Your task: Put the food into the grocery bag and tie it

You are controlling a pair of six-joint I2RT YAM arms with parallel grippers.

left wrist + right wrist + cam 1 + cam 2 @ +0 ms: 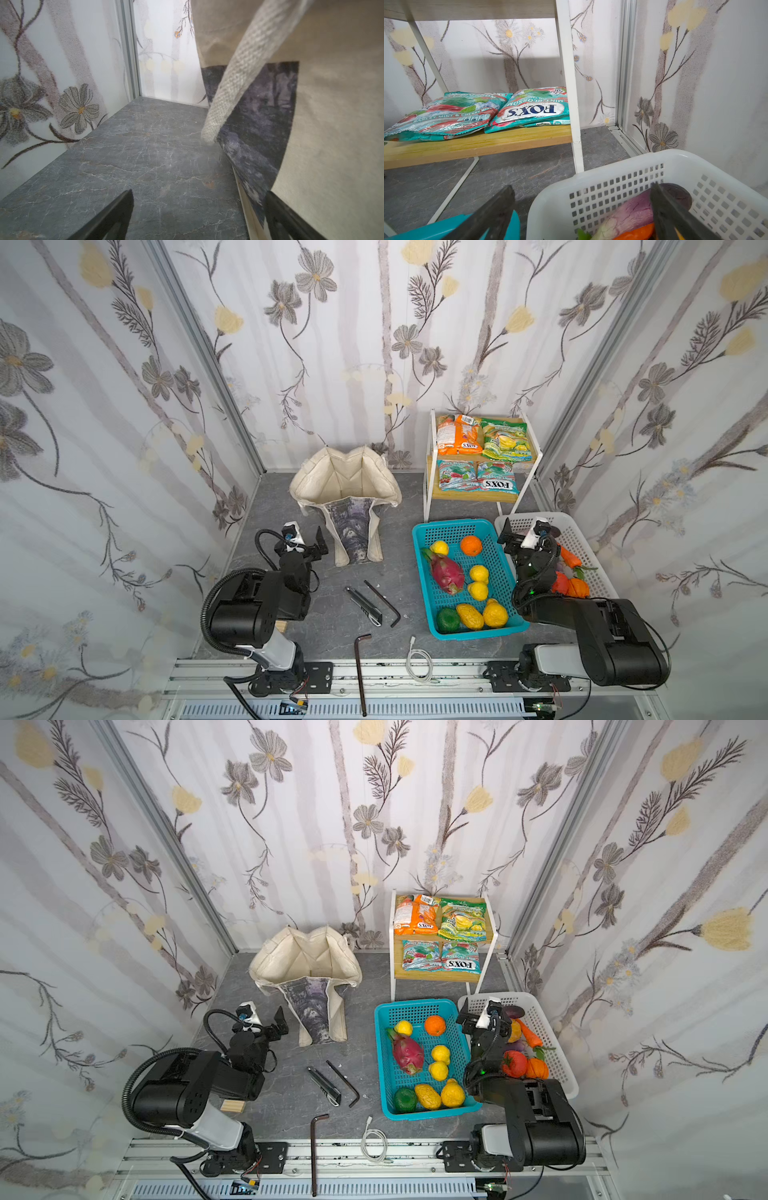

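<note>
The grocery bag (345, 489) (307, 965) stands open at the back middle, and its grey-purple print and a cream handle (239, 83) show in the right half of the left wrist view. My left gripper (306, 541) (199, 192) is open and empty just left of the bag, low over the table. Food lies in two baskets: a pink dragon fruit (446, 572) and lemons (478, 573) in the turquoise one, a purple eggplant (629, 212) in the white one. Orange (457, 435) and green (505, 439) snack packets lie on the rack. My right gripper (524, 531) (582, 186) is open and empty over the white basket's back-left corner.
The turquoise basket (419, 531) and the white basket (582, 539) sit side by side at the right. A white two-tier rack (432, 456) stands behind them, with teal candy packets (533, 110) on its lower shelf. Hex keys (382, 601), a utility knife (363, 605) and a cable (419, 664) lie in front.
</note>
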